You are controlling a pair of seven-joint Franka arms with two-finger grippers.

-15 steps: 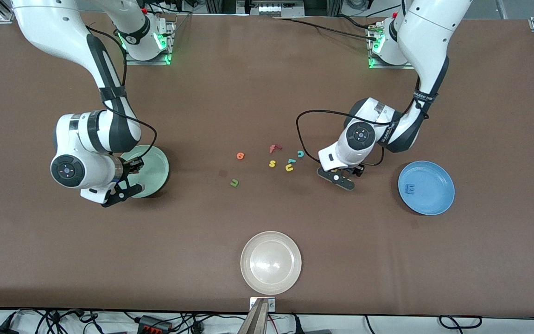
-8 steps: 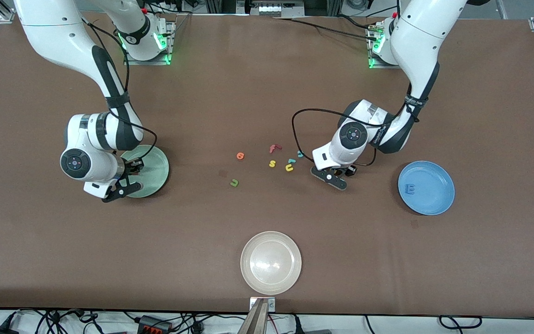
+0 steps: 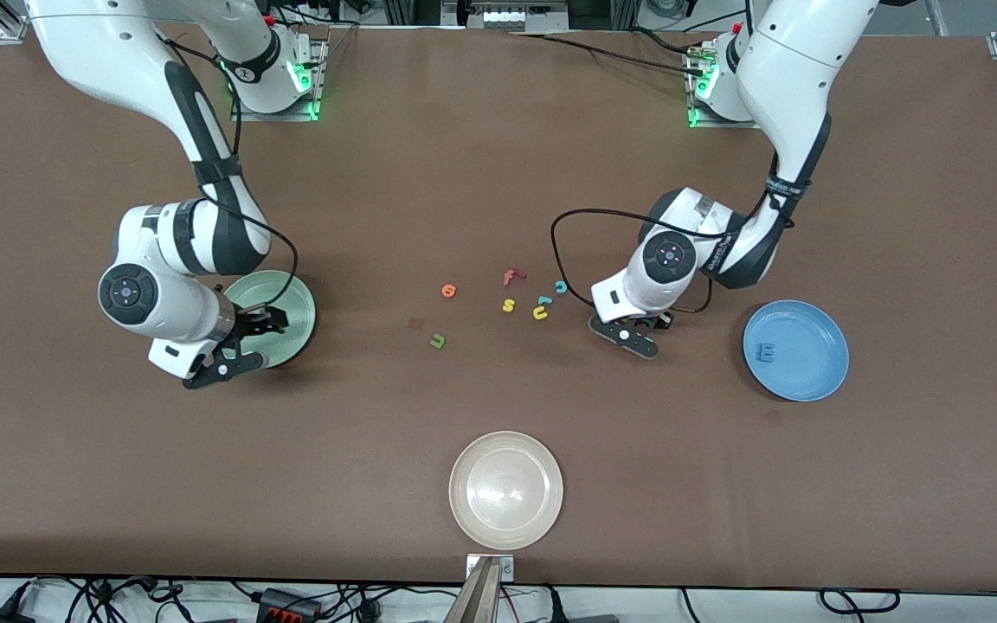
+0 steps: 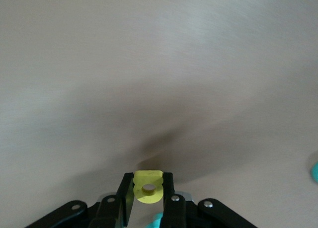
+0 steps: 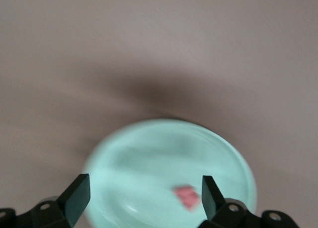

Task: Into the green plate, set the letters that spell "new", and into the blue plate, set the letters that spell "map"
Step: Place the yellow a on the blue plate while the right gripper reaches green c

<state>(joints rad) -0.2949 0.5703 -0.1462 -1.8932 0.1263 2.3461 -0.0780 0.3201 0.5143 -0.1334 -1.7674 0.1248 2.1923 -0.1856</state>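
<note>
Left gripper (image 4: 148,200) clamped on the yellow a (image 4: 148,193), low over the brown table (image 3: 498,173) between the letter cluster and the blue plate (image 3: 819,381). Blue m (image 3: 767,352) already lying in that plate. Right gripper (image 5: 144,190) hanging over the green plate (image 5: 149,153) with fingers spread wide and nothing between them; pinkish-red w (image 5: 186,195) resting in the plate below. Orange e (image 3: 448,291) and dark green n (image 3: 437,341) loose on the table toward the centre, beside the red f (image 3: 511,277), yellow s (image 3: 508,305), yellow u (image 3: 540,313), a teal letter (image 3: 543,301) and another teal one (image 3: 561,286); which is the p, not discernible. Beige-white plate (image 3: 542,519) nearest the front camera. Judged as foam: featherlight, soft, easily crushed or flicked aside; best pinched gently across a thick stroke
</note>
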